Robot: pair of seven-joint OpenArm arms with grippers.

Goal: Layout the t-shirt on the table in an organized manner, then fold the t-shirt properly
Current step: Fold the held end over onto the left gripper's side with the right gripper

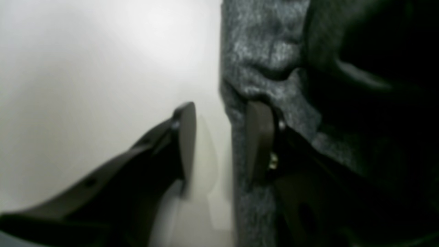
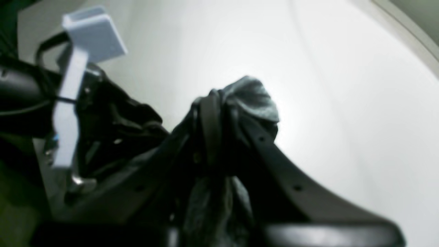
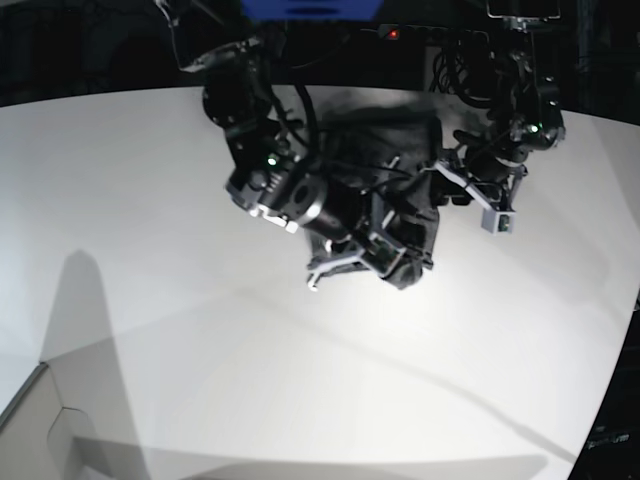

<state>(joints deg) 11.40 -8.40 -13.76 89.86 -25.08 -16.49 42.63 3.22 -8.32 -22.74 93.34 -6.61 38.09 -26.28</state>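
The t-shirt (image 3: 400, 190) is bunched in a dark grey heap near the far middle of the white table (image 3: 150, 300), lifted partly off the surface between the two arms rather than spread flat.

In the base view the right hand (image 3: 385, 262) sits at the near edge of the heap, its fingers buried in the cloth. The right wrist view shows it closed tight on a fold of the t-shirt (image 2: 252, 97): a knot of grey knit pokes out past the fingertips of the right hand (image 2: 219, 103), and more cloth hangs down between the two dark fingers toward the camera. Beyond it lies bare table (image 2: 343, 103) with its curved edge at the upper right. At the left of that view stands the other arm with a pale grey block (image 2: 94, 32) mounted on it.

The left hand (image 3: 447, 185) is at the right side of the heap in the base view. In the left wrist view the left hand (image 1: 221, 113) has its jaws apart with a clear gap between them. One finger (image 1: 187, 137) stands over bare table (image 1: 85, 85); the other finger (image 1: 259, 137) lies against the edge of the t-shirt (image 1: 260, 51), which runs straight up the picture just beside it. No cloth is pinched between the two fingers. The picture is blurred, so I cannot tell whether the fingertips touch the table
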